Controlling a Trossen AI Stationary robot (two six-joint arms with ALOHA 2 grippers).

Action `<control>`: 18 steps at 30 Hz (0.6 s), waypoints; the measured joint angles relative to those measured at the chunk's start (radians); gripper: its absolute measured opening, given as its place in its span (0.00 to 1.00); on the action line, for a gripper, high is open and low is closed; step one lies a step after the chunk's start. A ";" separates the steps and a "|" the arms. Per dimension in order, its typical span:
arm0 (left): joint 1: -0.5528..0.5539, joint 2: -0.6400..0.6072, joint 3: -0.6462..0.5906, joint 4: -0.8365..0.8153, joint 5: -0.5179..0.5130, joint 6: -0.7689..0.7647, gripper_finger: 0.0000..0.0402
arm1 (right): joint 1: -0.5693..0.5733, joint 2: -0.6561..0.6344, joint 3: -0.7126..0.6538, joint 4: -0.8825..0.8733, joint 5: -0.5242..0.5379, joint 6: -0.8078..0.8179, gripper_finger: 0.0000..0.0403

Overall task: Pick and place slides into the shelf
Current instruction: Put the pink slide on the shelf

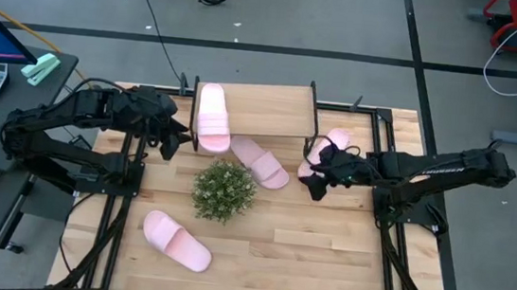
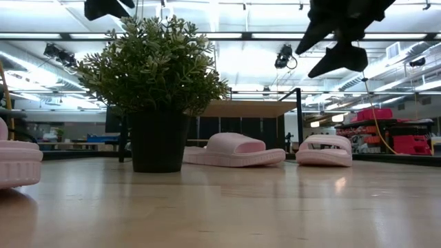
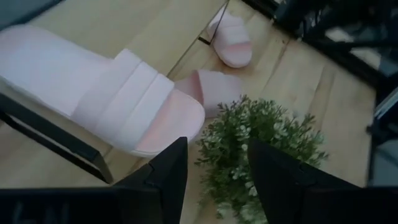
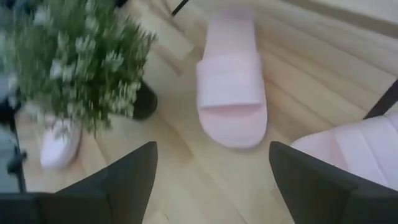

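Observation:
One pale pink slide (image 1: pixel 212 117) lies sole-down on the shelf's wooden top board (image 1: pixel 271 108), one end sticking out past the near edge. My left gripper (image 1: pixel 178 142) hovers open just left of that end, touching nothing; the left wrist view shows the slide (image 3: pixel 106 93) beyond the fingers. A second slide (image 1: pixel 259 161) lies on the table in front of the shelf. A third (image 1: pixel 333 145) lies by the shelf's right side. My right gripper (image 1: pixel 317 181) hangs open above the table beside it. A fourth slide (image 1: pixel 176 240) lies near the left front.
A potted green plant (image 1: pixel 224 189) stands mid-table between the two arms, close to the slide in front of the shelf. The shelf's thin black frame (image 3: pixel 56 134) runs under the top board. Bare tabletop (image 1: pixel 324 256) lies at the near right.

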 joint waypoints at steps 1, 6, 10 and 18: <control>0.000 0.000 0.000 0.001 0.000 -0.031 0.44 | 0.012 0.000 0.000 -0.008 0.004 -0.016 0.78; 0.000 0.000 0.000 0.008 -0.007 -0.100 0.44 | 0.042 0.000 0.001 -0.107 0.004 -0.072 0.78; 0.000 0.000 0.000 0.034 -0.018 -0.109 0.43 | 0.041 0.000 0.001 -0.200 0.006 -0.063 0.78; -0.002 0.006 0.000 0.053 -0.018 -0.120 0.44 | 0.041 0.000 0.001 -0.249 -0.004 -0.052 0.78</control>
